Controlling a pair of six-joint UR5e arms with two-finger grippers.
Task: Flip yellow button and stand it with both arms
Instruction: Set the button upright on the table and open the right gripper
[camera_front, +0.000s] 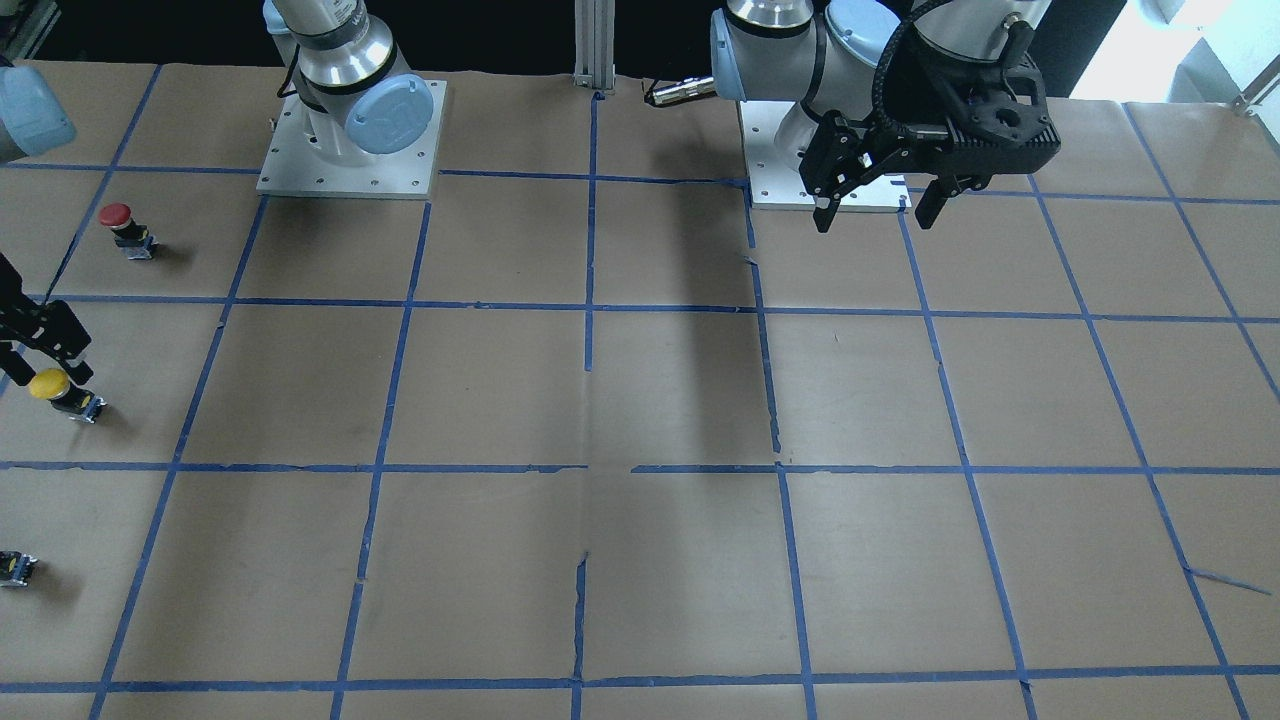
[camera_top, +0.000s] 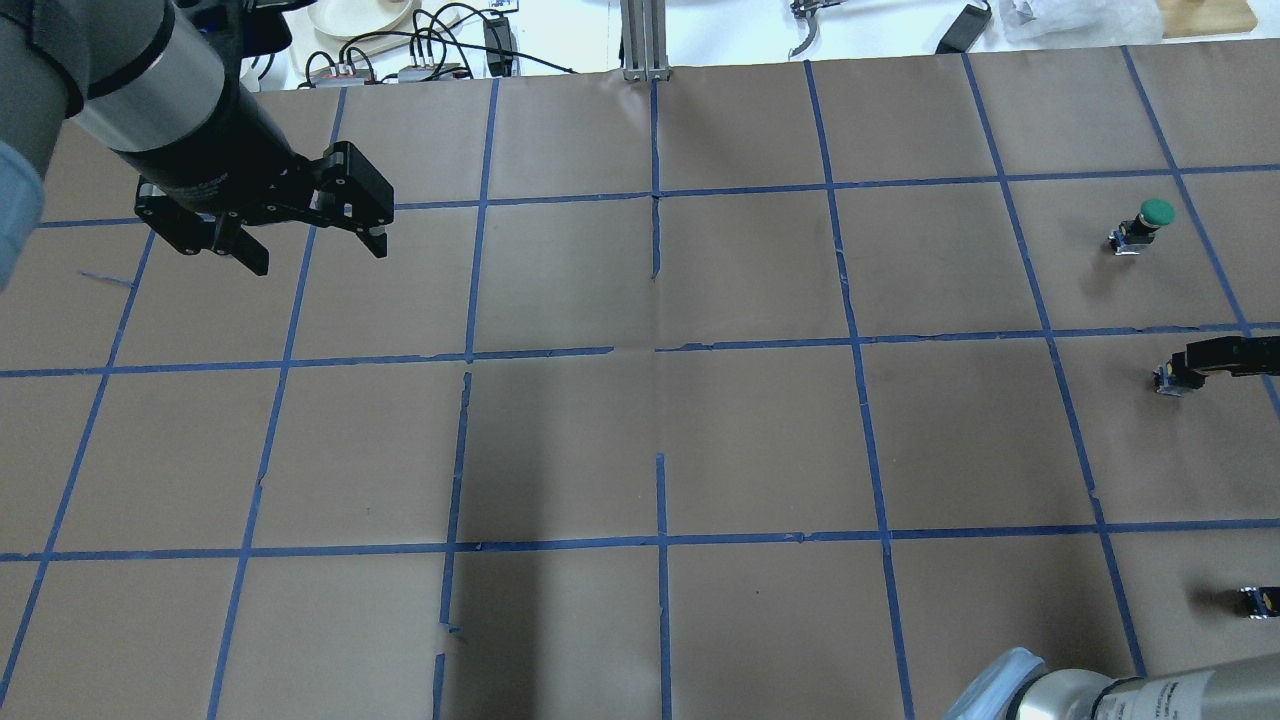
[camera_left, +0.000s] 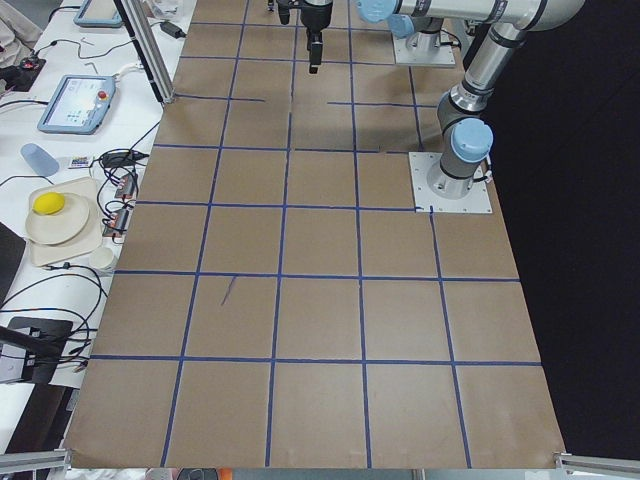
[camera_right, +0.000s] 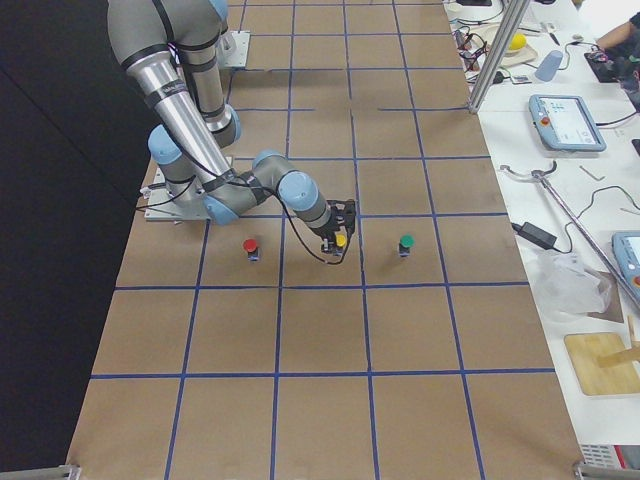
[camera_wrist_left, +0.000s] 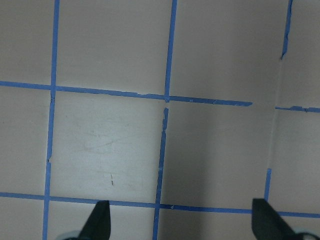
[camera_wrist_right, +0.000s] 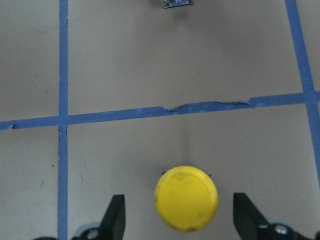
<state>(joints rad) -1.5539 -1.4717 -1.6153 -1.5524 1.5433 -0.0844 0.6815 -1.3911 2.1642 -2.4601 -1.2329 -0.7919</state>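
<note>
Straddling the yellow button with its black fingers spread wide and touching nothing, the right gripper hangs over a small, light, rigid part. Its smooth round plastic cap looks slick, so the short black body under the cap is probably the surer place to pinch. The button stands cap-up on the matte brown paper of the table, just short of a ragged blue tape line, with a small dark part beyond it. Farthest off, the left gripper hovers, fingers apart and holding nothing.
</note>
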